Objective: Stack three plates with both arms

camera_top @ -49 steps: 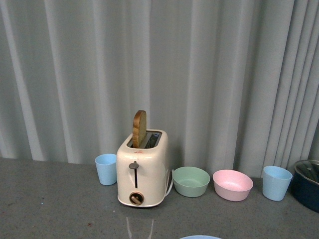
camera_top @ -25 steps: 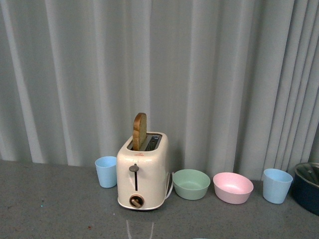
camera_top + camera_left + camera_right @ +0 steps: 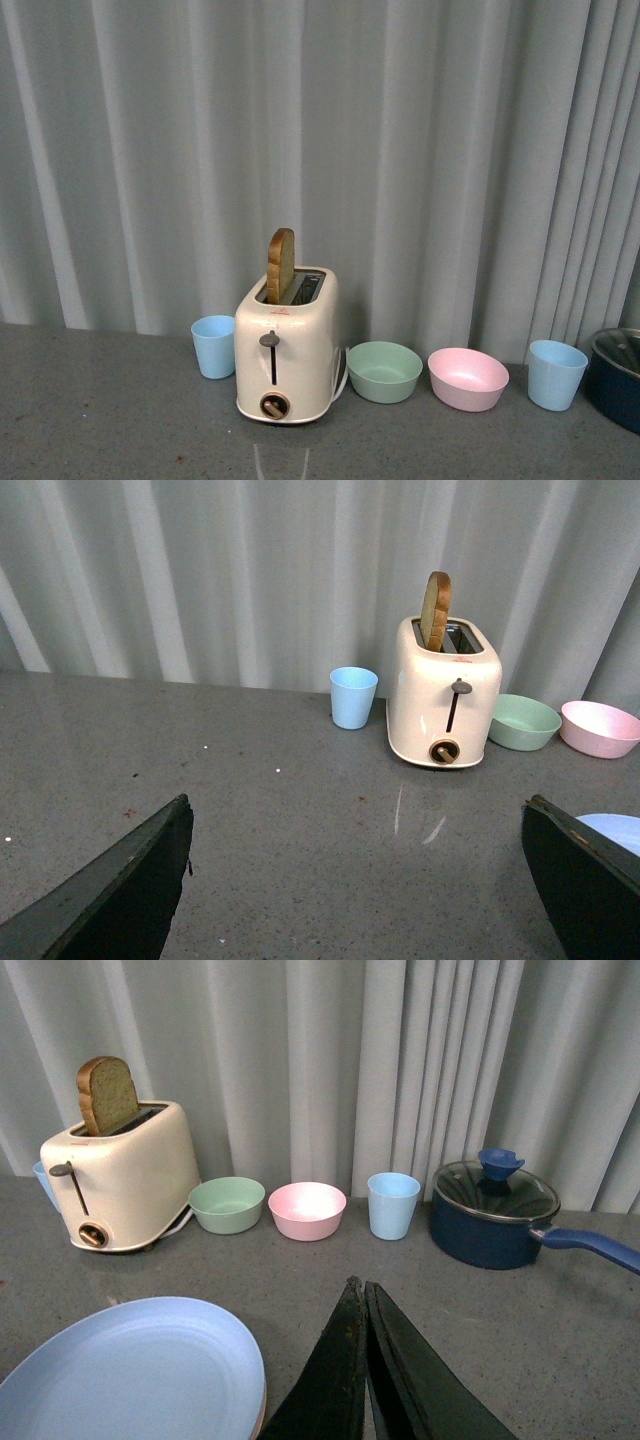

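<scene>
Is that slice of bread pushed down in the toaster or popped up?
Popped up. The bread slice stands well above the slot of the toaster, and the lever sits near the top of its track.

Soft, even light (faint tabletop [image 3: 300, 860] glare), sharp.

A cream toaster [image 3: 286, 360], green bowl [image 3: 384, 371], pink bowl [image 3: 467, 378], light blue plate [image 3: 135, 1370] and dark blue pot [image 3: 493, 1225] were observed.
</scene>
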